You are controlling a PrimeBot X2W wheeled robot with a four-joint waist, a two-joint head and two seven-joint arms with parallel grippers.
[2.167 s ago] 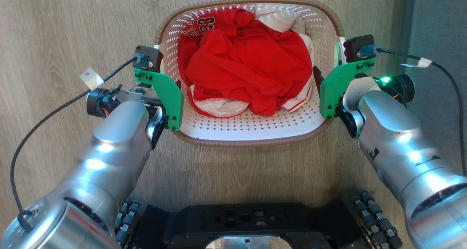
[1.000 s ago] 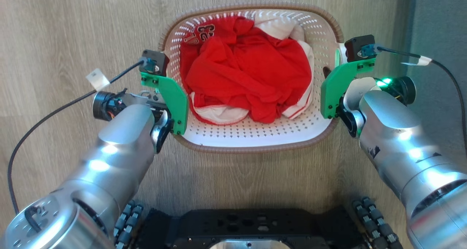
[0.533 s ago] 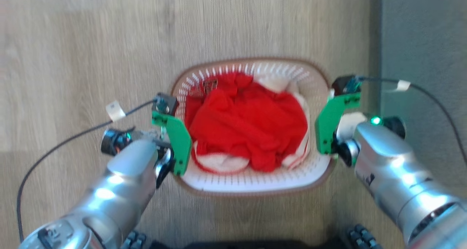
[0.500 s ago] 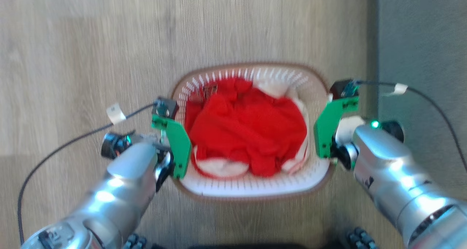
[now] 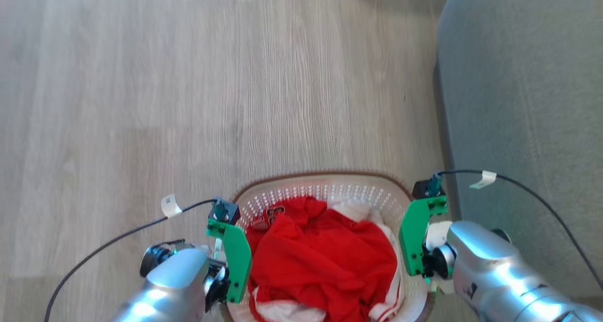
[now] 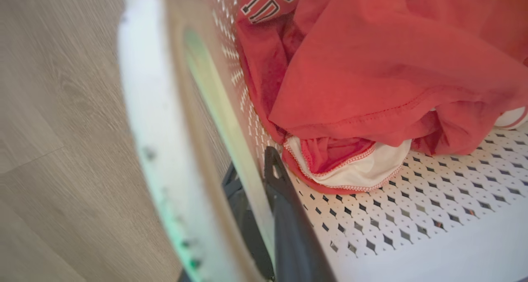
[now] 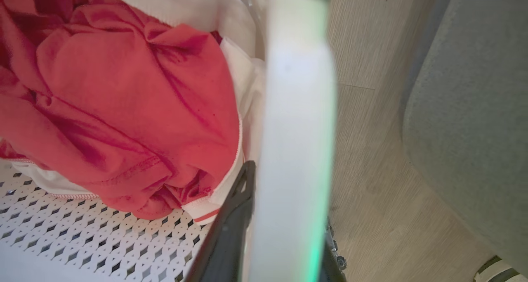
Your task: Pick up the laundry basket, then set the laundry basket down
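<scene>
basket: the laundry basket [image 5: 325, 190] hangs low between the two arms, with white holed walls and a brown rim; i can't tell if its bottom touches the floor.
inside it: a crumpled red jersey [image 5: 320, 260] takes up most of it, with a white cloth [image 5: 353, 211] tucked toward the far right corner.
left gripper [image 6: 253, 189]: clamped on the basket's left side, one dark finger [image 6: 284, 216] inside against the wall, the other outside below the white handle.
right gripper [image 7: 288, 216]: clamped on the basket's right handle, one dark finger [image 7: 235, 216] inside by the jersey, the other just outside.
around the basket: wood floor [image 5: 188, 100] beyond it and to its left; black cables [image 5: 118, 237] trail outward from both wrists.
in the way: a grey upholstered piece [image 5: 527, 100] stands close along the basket's right side.
head view: shows the far rim; green plates [image 5: 238, 260] hide the fingers.
wrist views: show the grips, the diamond-holed bottom, and lettering on the jersey.
</scene>
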